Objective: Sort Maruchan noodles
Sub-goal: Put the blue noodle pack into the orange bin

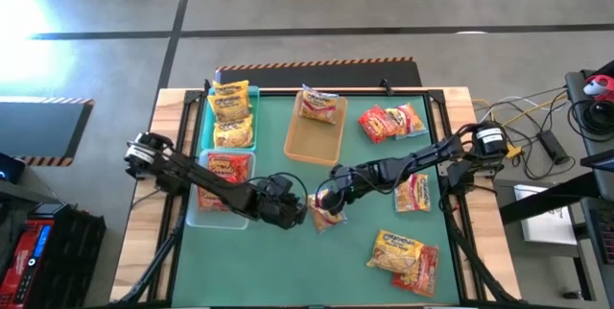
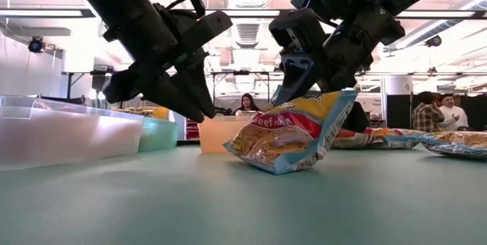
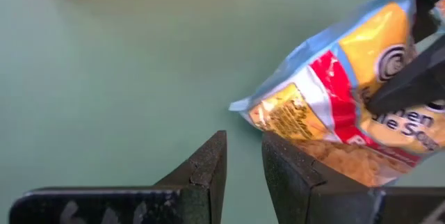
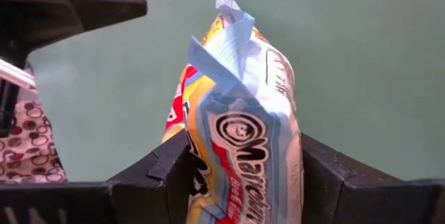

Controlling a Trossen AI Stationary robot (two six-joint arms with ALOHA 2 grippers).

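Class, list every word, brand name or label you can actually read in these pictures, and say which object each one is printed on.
"Maruchan": brand name along the crinkly yellow, red and pale-blue plastic noodle packet gripped by the right gripper.
"Beef" and "Flavor": small print on the same packet, only partly clear in the right wrist and low views.
"le Sou": cut-off letters on the same packet in the left wrist view.
Printing on the other packets is too small to read.

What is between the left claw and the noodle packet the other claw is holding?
Nothing. The low view shows only open air between the left claw and the noodle packet pinched in the right claw.
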